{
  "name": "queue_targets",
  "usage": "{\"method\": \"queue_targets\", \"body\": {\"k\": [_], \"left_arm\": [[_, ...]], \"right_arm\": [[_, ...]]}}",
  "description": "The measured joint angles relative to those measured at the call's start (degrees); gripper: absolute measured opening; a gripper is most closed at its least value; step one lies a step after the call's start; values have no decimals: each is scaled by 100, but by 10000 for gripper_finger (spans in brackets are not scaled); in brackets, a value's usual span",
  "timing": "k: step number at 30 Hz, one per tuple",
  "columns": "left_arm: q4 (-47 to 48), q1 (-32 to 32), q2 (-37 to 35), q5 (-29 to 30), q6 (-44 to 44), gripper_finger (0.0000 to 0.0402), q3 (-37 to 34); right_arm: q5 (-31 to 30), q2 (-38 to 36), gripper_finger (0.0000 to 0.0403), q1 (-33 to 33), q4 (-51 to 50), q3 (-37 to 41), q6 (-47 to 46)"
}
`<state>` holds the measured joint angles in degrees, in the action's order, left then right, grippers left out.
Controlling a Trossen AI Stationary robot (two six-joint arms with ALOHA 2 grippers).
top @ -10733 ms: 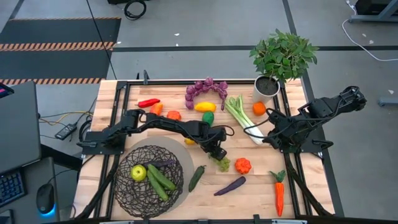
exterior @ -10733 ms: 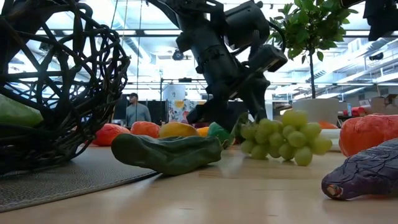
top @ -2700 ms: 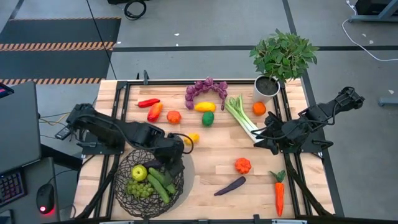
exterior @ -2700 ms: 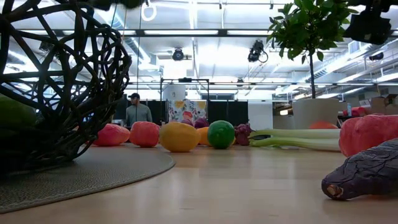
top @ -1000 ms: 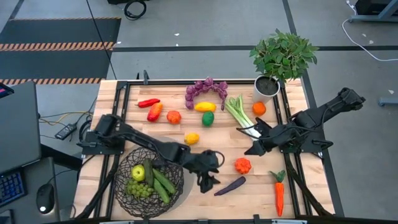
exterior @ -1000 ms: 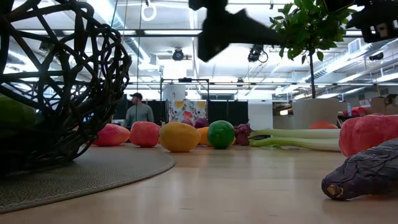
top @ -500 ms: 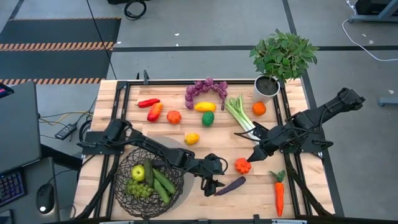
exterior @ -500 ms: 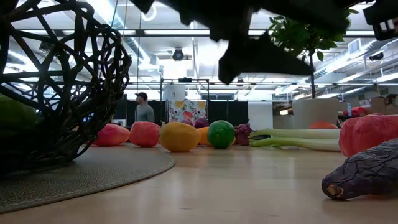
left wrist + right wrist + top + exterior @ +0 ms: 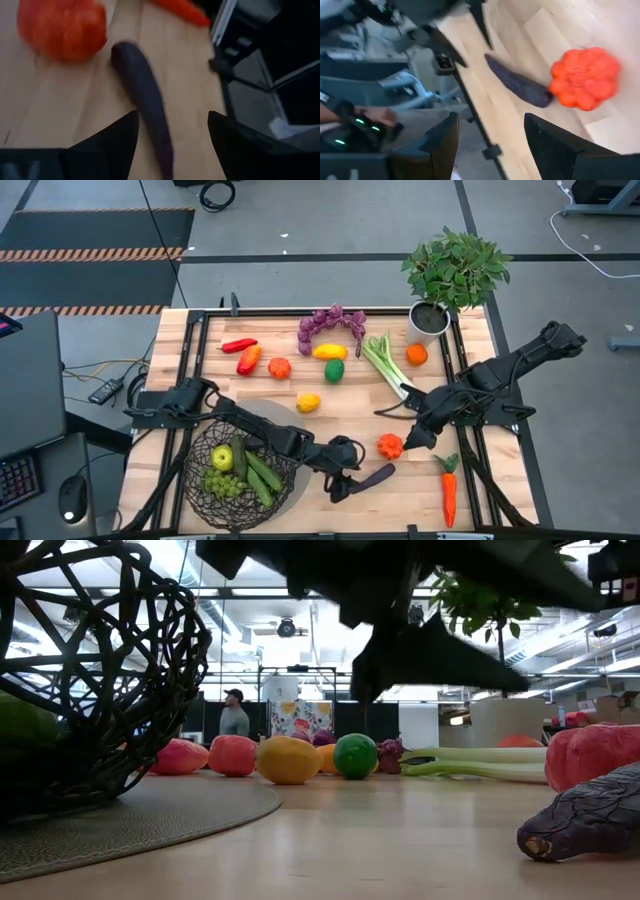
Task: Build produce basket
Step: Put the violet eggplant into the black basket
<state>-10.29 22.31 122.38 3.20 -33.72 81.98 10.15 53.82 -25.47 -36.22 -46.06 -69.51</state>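
- Fingers of the left gripper (image 9: 170, 145) are spread apart and hold nothing. The purple eggplant (image 9: 145, 95) lies between them on the wooden surface (image 9: 330, 405).
- Fingers of the right gripper (image 9: 490, 145) are spread apart too and hold nothing. They hang above the bumpy orange tomato (image 9: 584, 77).
- From above, the left gripper (image 9: 342, 486) is at one end of the eggplant (image 9: 372, 477), and the right gripper (image 9: 412, 438) is just beside the tomato (image 9: 390, 446).
- The wire basket (image 9: 200, 455) sits near the front left corner, with green grapes (image 9: 222, 484), an apple (image 9: 223, 458) and cucumbers (image 9: 258, 473) inside.
- A carrot (image 9: 449, 492) lies at the front right.
- Purple onions (image 9: 332, 320), celery (image 9: 385, 362), a lemon (image 9: 309, 402) and peppers (image 9: 245, 353) lie farther back.
- A potted plant (image 9: 452, 275) stands at the back right corner.
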Motion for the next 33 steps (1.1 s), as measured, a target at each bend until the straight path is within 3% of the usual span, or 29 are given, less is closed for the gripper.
{"method": "queue_targets", "body": {"k": [3, 8, 11, 17, 24, 33], "left_arm": [[-29, 118, 20, 131, 149, 240, 6], [-85, 329, 72, 1032, 431, 239, 1], [-225, 331, 126, 1273, 725, 245, 2], [-478, 302, 340, 1331, 850, 258, 6], [-556, 304, 604, 1075, 409, 258, 4], [-538, 289, 706, 853, 604, 259, 24]], "right_arm": [[0, 86, 229, 0, -172, 0, 237], [4, 156, 229, 0, -254, 0, 360], [138, 158, 229, 2, -253, 0, 376], [497, 156, 229, 0, -294, 0, 373], [498, 154, 229, 0, -290, 0, 324], [500, 151, 228, 0, -318, 0, 197]]}}
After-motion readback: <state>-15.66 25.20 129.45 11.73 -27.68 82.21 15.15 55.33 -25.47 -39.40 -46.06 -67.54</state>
